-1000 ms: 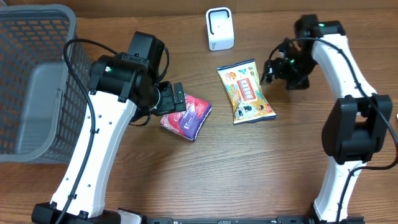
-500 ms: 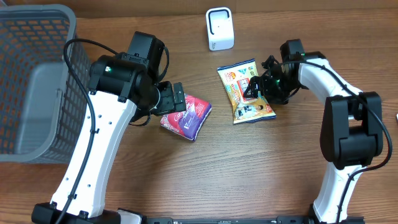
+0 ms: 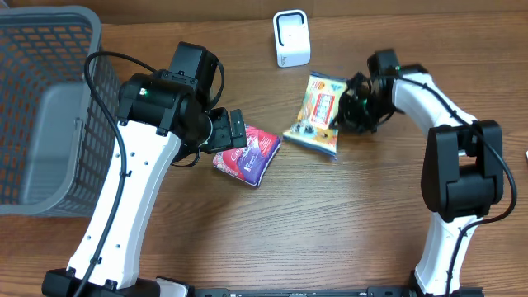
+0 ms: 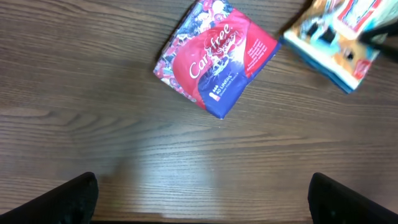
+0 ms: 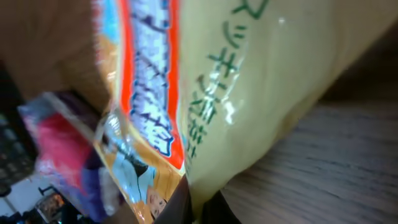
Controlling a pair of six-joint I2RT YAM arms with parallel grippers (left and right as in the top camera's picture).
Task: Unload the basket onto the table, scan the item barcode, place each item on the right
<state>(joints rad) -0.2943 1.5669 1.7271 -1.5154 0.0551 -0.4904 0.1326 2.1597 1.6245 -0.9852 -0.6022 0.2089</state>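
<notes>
Snack bag fills the right wrist view, right gripper's fingertips clamped on it at the bottom; left gripper gapes.

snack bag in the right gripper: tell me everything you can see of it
The snack bag is a glossy, crinkled film pouch, yellow-orange with blue edges, a red printed band and green Japanese lettering. It is tilted with its right edge raised, pinched by the shut right gripper, over the wooden table in front of the white scanner. Whether its lower-left corner touches the table is unclear. No barcode shows.

Left gripper spread, right gripper clamped
</notes>
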